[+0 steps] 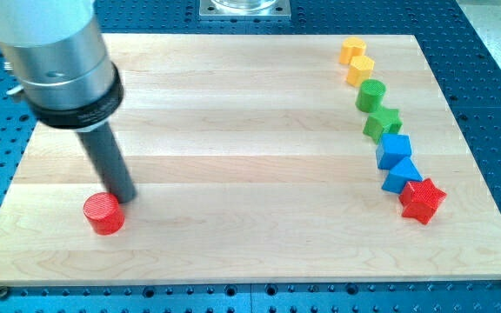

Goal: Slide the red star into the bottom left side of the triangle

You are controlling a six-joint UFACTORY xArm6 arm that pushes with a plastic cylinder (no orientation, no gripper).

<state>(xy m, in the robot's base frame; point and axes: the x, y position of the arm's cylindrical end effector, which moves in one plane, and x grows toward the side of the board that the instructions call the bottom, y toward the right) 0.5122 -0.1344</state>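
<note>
Wooden tabletop [233, 130] on a blue perforated base [494, 104], seen from above and in front. My tip [125, 199] stands at the view's lower left, touching or just beside the upper right edge of the red cylinder [103, 213]; the rod rises from there toward the view's upper left into a grey housing. No jaws are fitted, so no jaw state can be told.

At the view's right, a curved chain of blocks runs from top to bottom: two yellow blocks [352, 50] [360, 69], a green cylinder [371, 94], a green star [382, 123], a blue block [393, 149], then a blue triangle [401, 177]. Neighbours in the chain touch or nearly touch.

The red star [423, 200] lies at the chain's lower end, against the triangle's lower right side, well apart from my tip.
</note>
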